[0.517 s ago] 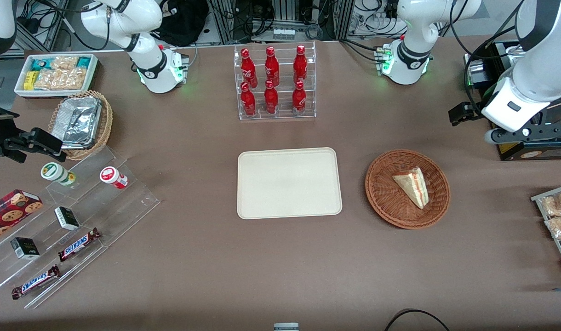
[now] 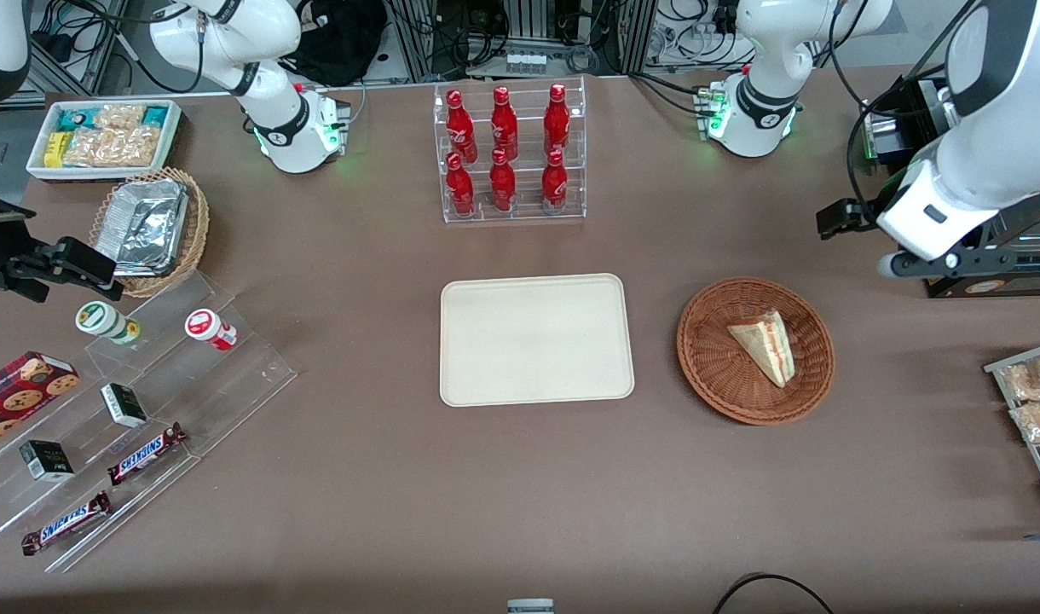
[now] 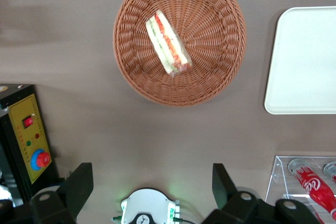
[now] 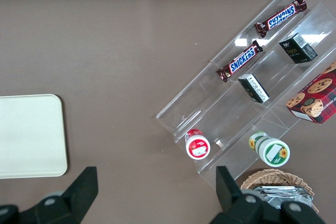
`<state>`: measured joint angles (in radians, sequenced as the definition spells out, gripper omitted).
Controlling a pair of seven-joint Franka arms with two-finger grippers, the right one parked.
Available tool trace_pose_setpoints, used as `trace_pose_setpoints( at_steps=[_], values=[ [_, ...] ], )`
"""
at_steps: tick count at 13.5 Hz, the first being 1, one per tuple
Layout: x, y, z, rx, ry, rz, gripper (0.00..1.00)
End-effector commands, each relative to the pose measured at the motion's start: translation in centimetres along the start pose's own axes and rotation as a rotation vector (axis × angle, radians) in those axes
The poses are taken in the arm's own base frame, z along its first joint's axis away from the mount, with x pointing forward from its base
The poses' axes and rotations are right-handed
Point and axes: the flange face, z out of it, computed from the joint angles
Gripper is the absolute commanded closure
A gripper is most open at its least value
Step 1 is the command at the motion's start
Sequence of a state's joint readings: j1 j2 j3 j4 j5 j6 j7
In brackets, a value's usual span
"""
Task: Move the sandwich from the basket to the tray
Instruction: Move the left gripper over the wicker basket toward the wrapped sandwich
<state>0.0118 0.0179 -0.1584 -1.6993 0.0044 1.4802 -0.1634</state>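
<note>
The sandwich (image 2: 765, 345) lies on its side inside the round brown basket (image 2: 714, 368), right of centre in the front view, its pointed end toward the front camera. The wrist view shows the red and green filling along one long edge of the sandwich (image 3: 167, 42), which rests a little off the middle of the basket (image 3: 220, 72). Nothing else is in the basket.

The cream tray (image 2: 536, 338) sits at the centre of the front view, beside the basket and apart from it, with nothing on it. A corner of the tray (image 3: 304, 61) also shows in the wrist view.

The left arm's gripper (image 3: 152, 184) hangs high above the table, farther from the front camera than the basket and toward the working arm's end. Its two fingers (image 3: 79, 184) stand spread wide with nothing between them. In the front view the gripper (image 2: 861, 223) appears at the right edge, above and to the right of the basket.

A clear rack of red bottles (image 2: 507, 153) stands at upper centre of the front view, farther from the camera than the tray. At upper left are a white bin of snack packets (image 2: 102, 136) and a tan basket holding foil trays (image 2: 149, 226). A clear stepped stand (image 2: 136, 409) at lower left carries chocolate bars, small boxes and two small cups. A rack of bagged snacks (image 2: 1036, 409) shows at the right edge.

The table (image 2: 520, 495) is covered in plain brown. Cables and equipment fill the top strip of the front view.
</note>
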Motion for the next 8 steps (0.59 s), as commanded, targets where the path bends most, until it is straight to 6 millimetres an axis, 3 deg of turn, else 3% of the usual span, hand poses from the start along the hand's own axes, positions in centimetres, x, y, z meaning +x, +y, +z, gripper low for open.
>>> trace_pose_setpoints(
  at_steps=[1, 5, 8],
  values=[
    [1.0, 0.4, 3.9, -0.008, -0.007, 0.017, 0.00],
    [2.1, 0.7, 9.3, -0.013, 0.034, 0.015, 0.00],
    [2.4, 0.7, 14.7, -0.018, 0.074, 0.014, 0.00]
  ],
)
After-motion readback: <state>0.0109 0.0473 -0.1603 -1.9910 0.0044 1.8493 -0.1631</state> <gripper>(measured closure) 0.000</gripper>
